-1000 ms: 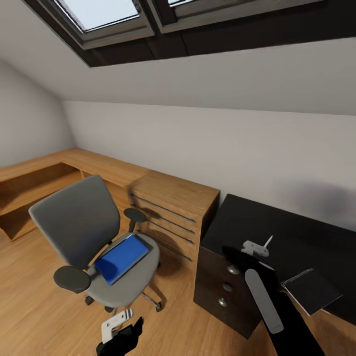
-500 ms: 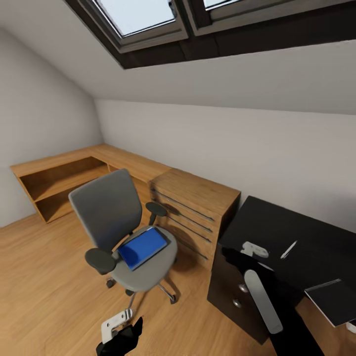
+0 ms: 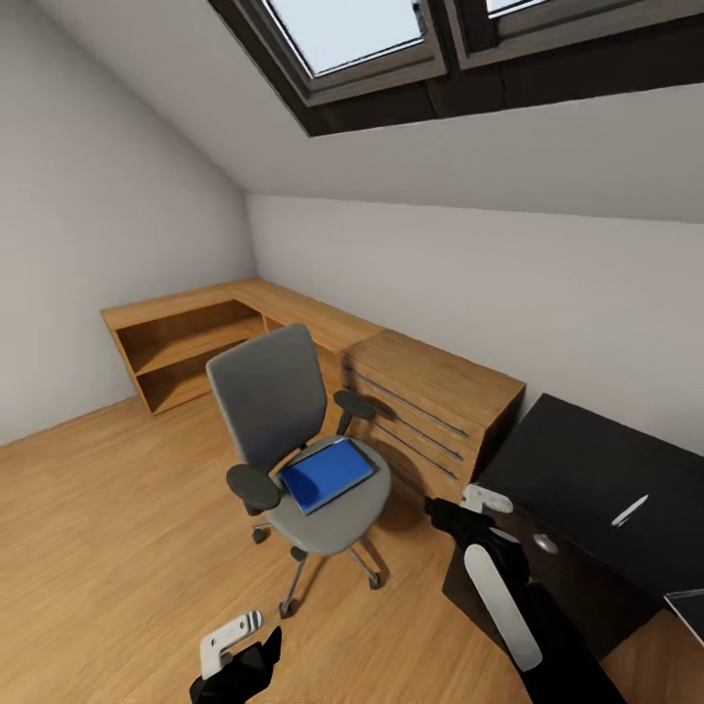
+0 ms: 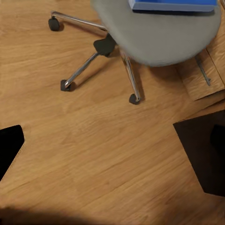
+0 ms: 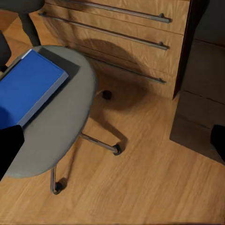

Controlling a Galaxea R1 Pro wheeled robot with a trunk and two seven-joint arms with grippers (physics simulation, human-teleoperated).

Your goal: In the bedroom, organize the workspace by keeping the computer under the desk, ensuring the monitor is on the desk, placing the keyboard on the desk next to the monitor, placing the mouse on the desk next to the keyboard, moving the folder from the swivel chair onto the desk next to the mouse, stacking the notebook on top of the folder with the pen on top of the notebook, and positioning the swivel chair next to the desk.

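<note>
Both grippers' finger spread can't be told: the left gripper (image 3: 235, 645) hangs low over the wood floor (image 3: 108, 548), and the right gripper (image 3: 467, 508) sits near the black desk (image 3: 587, 469) corner. Blue folder (image 3: 327, 473) lies flat on the swivel chair (image 3: 293, 440) seat beside the wooden dresser (image 3: 430, 401); the pen (image 3: 629, 509) rests on the desk.

Pale grey walls (image 3: 108, 235) meet a sloped white ceiling (image 3: 548, 147) set with dark-framed skylights (image 3: 352, 39) that show pale blue sky and let in soft, even daylight. A light wood plank floor (image 3: 108, 528) covers the room. Along the far wall runs a low L-shaped wooden shelf unit (image 3: 186, 337) with open compartments, turning the corner beneath the slope. It joins a light wooden dresser (image 3: 430, 401) with long metal drawer handles, whose front also appears in the right wrist view.
</note>
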